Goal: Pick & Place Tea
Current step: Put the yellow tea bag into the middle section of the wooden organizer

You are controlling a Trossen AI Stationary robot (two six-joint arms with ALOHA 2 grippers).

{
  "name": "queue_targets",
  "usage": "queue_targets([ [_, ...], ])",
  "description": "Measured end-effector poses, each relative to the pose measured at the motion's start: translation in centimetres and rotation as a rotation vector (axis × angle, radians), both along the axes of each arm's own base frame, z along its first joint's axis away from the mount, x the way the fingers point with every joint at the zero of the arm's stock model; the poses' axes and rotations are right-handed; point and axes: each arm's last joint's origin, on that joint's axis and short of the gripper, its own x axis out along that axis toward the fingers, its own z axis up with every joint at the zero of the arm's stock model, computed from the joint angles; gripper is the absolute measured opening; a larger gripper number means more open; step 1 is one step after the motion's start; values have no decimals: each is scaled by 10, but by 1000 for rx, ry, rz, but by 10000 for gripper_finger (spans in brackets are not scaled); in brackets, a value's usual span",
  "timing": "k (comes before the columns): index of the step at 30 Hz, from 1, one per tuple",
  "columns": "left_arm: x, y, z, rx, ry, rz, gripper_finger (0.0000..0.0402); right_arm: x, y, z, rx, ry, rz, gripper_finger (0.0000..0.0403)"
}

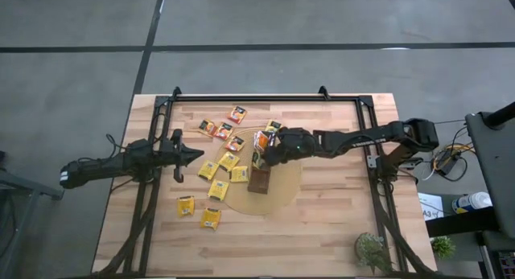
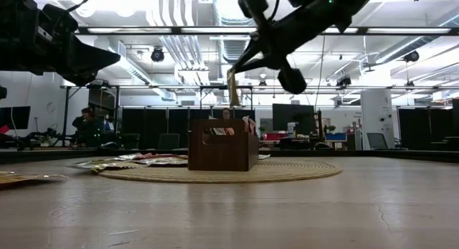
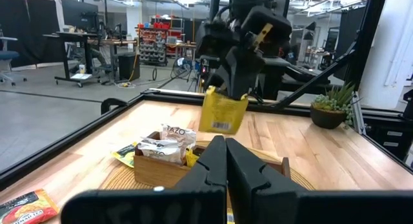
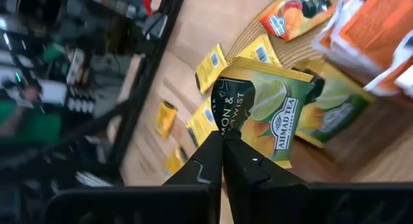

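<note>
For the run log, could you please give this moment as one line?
right gripper: shut on sachet, above tray | left gripper: shut, empty, waiting left of mat | loose sachets on table

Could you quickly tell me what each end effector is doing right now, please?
Left end effector: closed, empty, beside the scattered sachets.
Right end effector: closed on a green-and-yellow tea sachet above the tray.

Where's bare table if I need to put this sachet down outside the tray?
Open wood lies right of the round mat, toward the potted plant, and along the near edge. Crowded: loose sachets left of the tray, beside the left gripper.
</note>
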Motion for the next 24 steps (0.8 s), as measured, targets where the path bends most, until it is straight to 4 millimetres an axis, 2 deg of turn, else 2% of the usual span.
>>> queue_targets([
  [9, 0, 0, 0, 0, 0, 0, 0, 8, -2, -14, 93, 5, -181, 8],
  [24, 0, 0, 0, 0, 0, 0, 0, 15, 1, -38, 154, 65, -257, 8],
])
